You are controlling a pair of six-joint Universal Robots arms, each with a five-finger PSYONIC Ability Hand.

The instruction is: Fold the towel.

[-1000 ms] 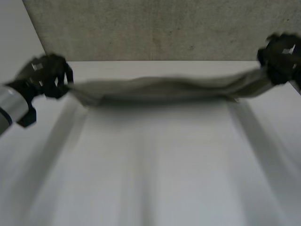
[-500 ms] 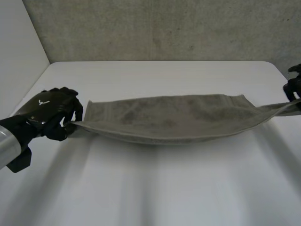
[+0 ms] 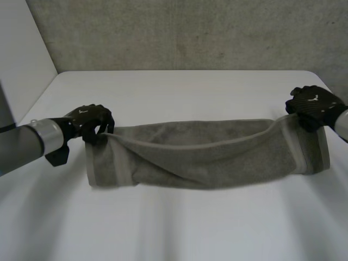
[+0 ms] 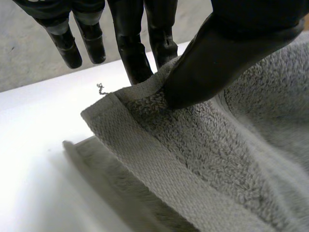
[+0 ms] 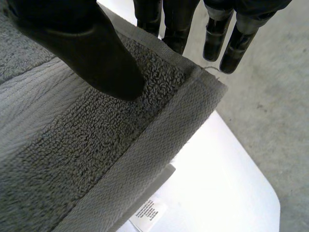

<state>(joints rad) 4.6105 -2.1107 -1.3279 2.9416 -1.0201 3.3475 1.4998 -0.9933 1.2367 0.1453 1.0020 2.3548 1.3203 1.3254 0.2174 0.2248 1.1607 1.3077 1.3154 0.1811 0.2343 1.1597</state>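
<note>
Pinching one towel (image 3: 206,157) — left hand (image 3: 89,122), right hand (image 3: 312,106)

towel (image 3: 206,155): pulled taut half a second ago, now slack and doubled, its lower layer on the worktop (image 3: 179,228)
left robot hand (image 3: 92,122): moved inward
right robot hand (image 3: 314,106): moved inward from the view's edge

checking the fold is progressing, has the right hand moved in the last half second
Yes. The right hand, pinching a corner of the towel, has come inward from out by the right edge of the table, toward the left hand.
</note>
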